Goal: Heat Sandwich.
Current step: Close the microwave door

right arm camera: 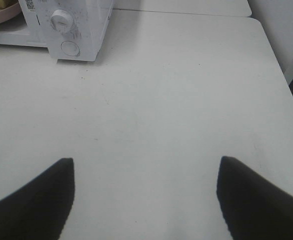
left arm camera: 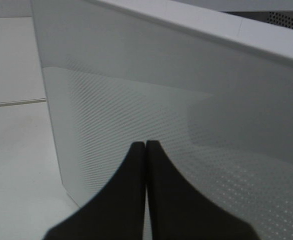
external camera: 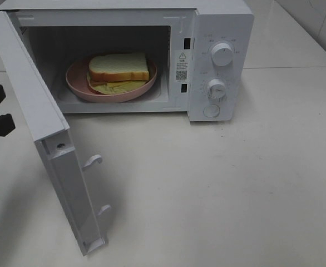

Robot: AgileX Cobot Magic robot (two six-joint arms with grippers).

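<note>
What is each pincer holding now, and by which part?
Nothing. The left pincer is shut and empty, facing the microwave door; the right pincer is open above the table.

The sandwich point(external camera: 119, 68) hides part of the back rim of the pink plate point(external camera: 78, 83); the lettering point(external camera: 207, 39) around the dials point(external camera: 223, 54) of the microwave point(external camera: 230, 22) is too small to read; the left hand point(left arm camera: 145, 146) and the right hand point(right arm camera: 146, 161) are each cut by the edge of their wrist view.

The left claw point(left arm camera: 146, 144), fingers pressed together, faces the dotted microwave door point(left arm camera: 186, 100).
</note>
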